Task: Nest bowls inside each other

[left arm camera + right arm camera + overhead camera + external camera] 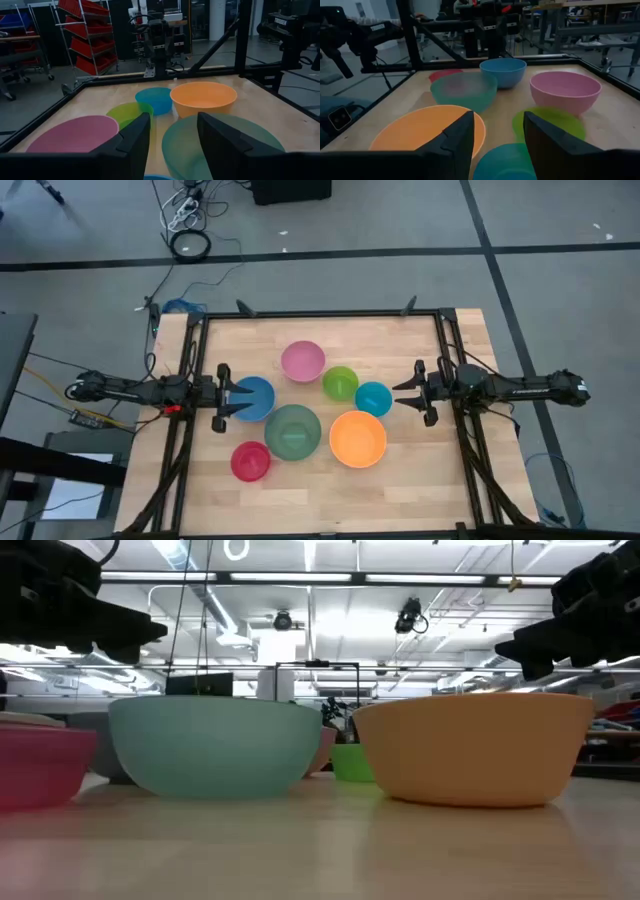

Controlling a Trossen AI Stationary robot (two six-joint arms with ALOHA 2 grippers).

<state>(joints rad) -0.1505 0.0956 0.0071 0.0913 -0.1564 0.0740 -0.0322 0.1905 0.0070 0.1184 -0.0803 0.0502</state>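
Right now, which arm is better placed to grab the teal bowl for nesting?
Right, probably. The right gripper, fingers open, hovers just beside the teal bowl. The left gripper, also open, sits over the blue bowl, with the dark green bowl in between.

Seven bowls loose on the worktop, a pincer at each side.

Left pincer, jaws apart, over the blue bowl; right pincer, also spread, beside the teal bowl. Pink, lime, dark green, orange and red sit separate.
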